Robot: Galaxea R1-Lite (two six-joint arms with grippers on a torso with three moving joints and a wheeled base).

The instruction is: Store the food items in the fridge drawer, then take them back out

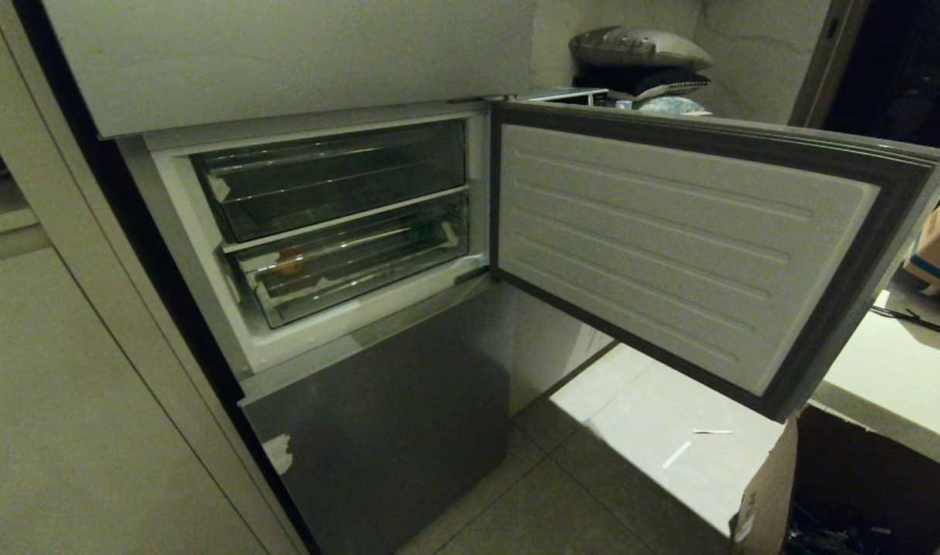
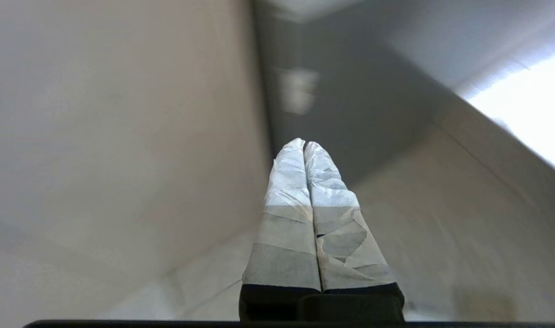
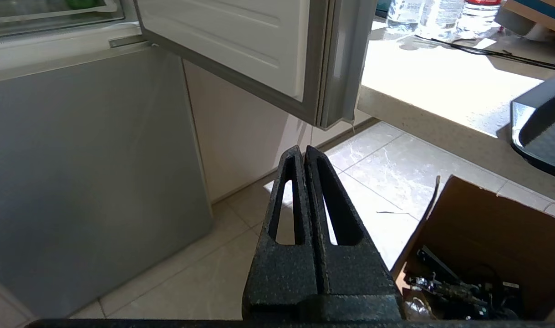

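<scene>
The fridge drawer is the lower of two clear compartments behind the open fridge door, and it is pushed in. In the right wrist view a green, glossy food item shows through the drawer's clear front. A dim orange shape also shows inside the drawer at its left. Neither arm is in the head view. My left gripper, its fingers wrapped in white tape, is shut and empty, low down facing the grey lower panel. My right gripper, black, is shut on nothing above the floor tiles.
The open door swings out to the right over the floor. An open cardboard box of dark parts stands on the tiles at the right, below a pale counter. A grey lower door panel is closed under the drawers.
</scene>
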